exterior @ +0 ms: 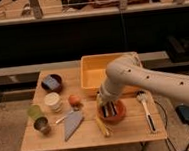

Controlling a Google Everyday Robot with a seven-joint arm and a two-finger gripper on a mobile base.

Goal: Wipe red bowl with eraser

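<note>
The red bowl [119, 114] sits on the wooden table [88, 133], right of centre and near the front. My gripper [108, 105] reaches out well above the bowl from the upper right, on a thick white arm [148, 80]. It is shut, with no held block in sight; its dark striped fingers show in front of the bowl. The arm hides the far rim of the bowl.
A yellow bin [95, 70] stands behind the bowl. A long-handled brush [146, 110] lies to the right. Left of the bowl are a yellow stick [102, 125], a grey scraper [71, 125], an orange ball [74, 99], three cups [53, 101] and a dark bowl with a blue block [52, 83].
</note>
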